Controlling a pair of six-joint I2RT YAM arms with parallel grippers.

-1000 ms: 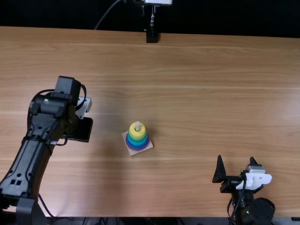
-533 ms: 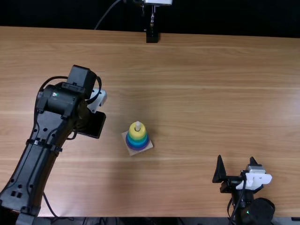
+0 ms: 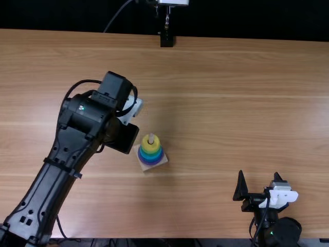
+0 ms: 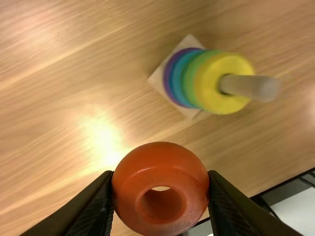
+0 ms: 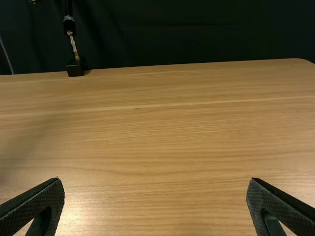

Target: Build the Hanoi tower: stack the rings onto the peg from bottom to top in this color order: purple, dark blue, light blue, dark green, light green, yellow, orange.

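Wooden table point(image 3: 221, 87): light brown, grain running crosswise, spreading out on every side of the ring tower.
Left arm point(image 3: 51, 172): black, slanting up from the near left, with its wrist just to the left of the ring tower.
Right arm point(image 3: 280, 232): black, well to the right of the ring tower and closer to the near edge.
Black stand point(image 3: 167, 40): at the far edge, well beyond the ring tower, with a metal rod rising from it.
Left gripper point(image 3: 123, 138): beside the ring tower on its left, its two fingers point(image 4: 93, 204) pinching the orange ring from opposite sides.
Right gripper point(image 3: 259, 174): right of the ring tower and nearer the near edge, fingers spread with nothing between them.
Ring tower point(image 3: 150, 150): standing on a pale square base point(image 3: 164, 160); upward from the base run purple point(image 4: 168, 81), blue point(image 4: 178, 76) and green point(image 4: 190, 78) bands, then the yellow ring point(image 4: 231, 104) on top.
Orange ring point(image 4: 160, 164): reddish orange, gripped, apart from the ring tower, hole in view.
Peg point(image 4: 248, 86): pale, round, sticking out past the ring tower's yellow ring, its tip bare.
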